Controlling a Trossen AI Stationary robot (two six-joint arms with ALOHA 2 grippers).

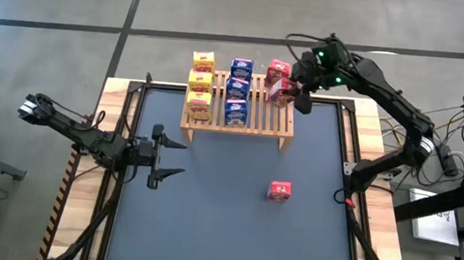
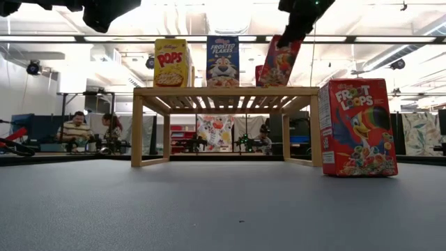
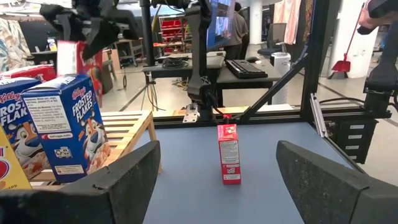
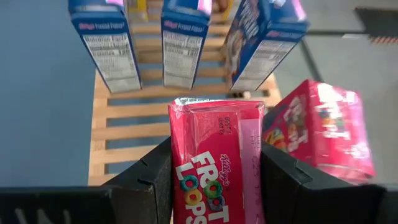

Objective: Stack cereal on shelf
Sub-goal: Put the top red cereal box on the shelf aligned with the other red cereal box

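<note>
Right gripper (image 4: 214,180), jaws clamped on a tilted red Froot Loops box (image 4: 214,162) above the shelf (image 1: 258,120) beside another red box (image 4: 320,130). Left gripper (image 1: 166,158), jaws spread and empty, over the table (image 1: 207,220). The low view reads "Pops" (image 2: 171,63) and "Frosted Flakes" (image 2: 222,61); a third Froot Loops carton (image 1: 279,190) stands on the table.

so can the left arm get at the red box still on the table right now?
Probably yes. The left gripper is open and empty, and the red box stands alone on bare table; nothing lies between them.
</note>
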